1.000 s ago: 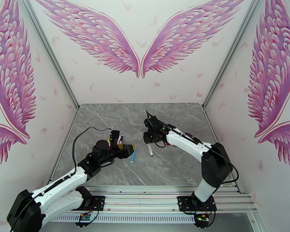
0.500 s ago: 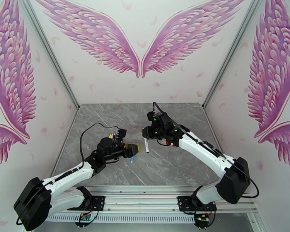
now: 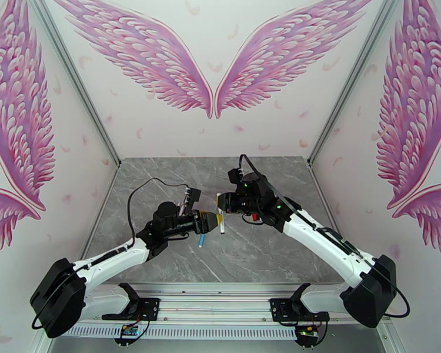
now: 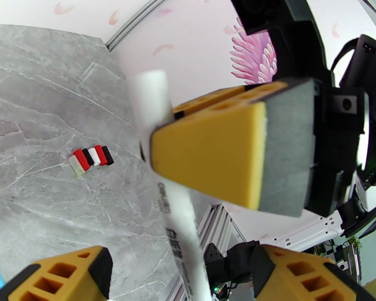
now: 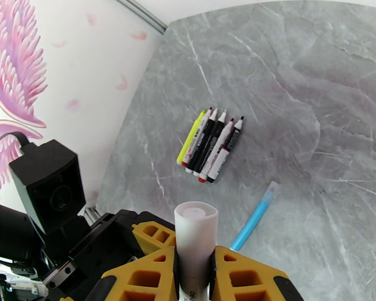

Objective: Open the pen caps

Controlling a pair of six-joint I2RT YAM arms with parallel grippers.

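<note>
Both arms are stretched toward the middle of the table [image 3: 267, 254], wrists bent so that the two pincers are brought close, facing each other. The right gripper [image 5: 194, 259] is pressed together on a white pen [image 5: 195, 232] — the barrel is pinched between its yellow pads, the blunt end standing out above them. The left gripper [image 3: 211, 220] is spread, its fingers [image 4: 62, 274] set on either side of that barrel without touching it. Loose pen caps [image 4: 91, 159] — red, white and black — are lined up on the table beyond. A row of pens [image 5: 210, 144] is laid side by side on the marble, and a blue pen [image 5: 254, 216] is seen apart from it, nearer the pincers.
</note>
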